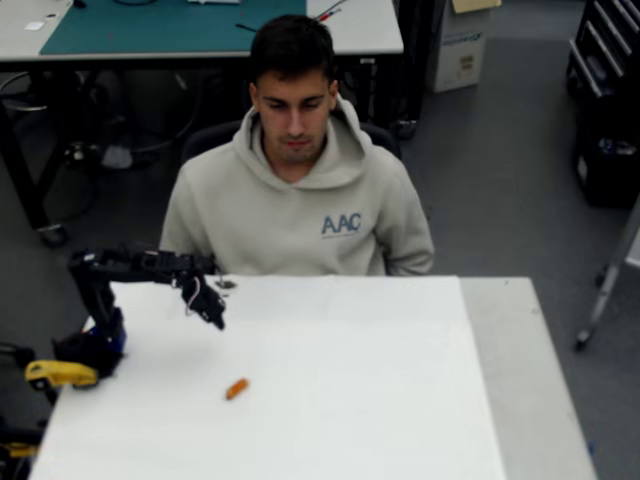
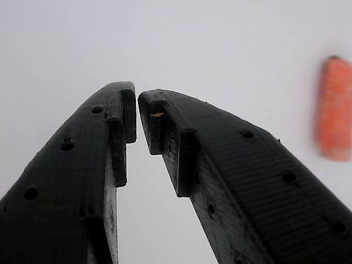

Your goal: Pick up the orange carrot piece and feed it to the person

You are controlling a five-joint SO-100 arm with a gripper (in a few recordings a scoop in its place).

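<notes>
The orange carrot piece [image 1: 236, 388] lies on the white table [image 1: 380, 400], left of its middle. In the wrist view the carrot piece [image 2: 334, 108] shows as a blurred stub at the right edge, well clear of the fingers. My black gripper [image 1: 214, 313] hangs over the table's far left part, up and to the left of the carrot. Its tips [image 2: 137, 107] almost meet, with nothing between them, so it is shut. The person [image 1: 297, 190], in a beige hoodie, sits behind the table's far edge, looking down.
My arm's base [image 1: 92, 350] stands at the table's left edge beside a yellow clamp [image 1: 58, 373]. The small dark bit [image 1: 226, 285] near the far edge is my wrist camera. Another desk [image 1: 200, 25] stands behind the person, and a grey strip [image 1: 520, 380] runs along the table's right side.
</notes>
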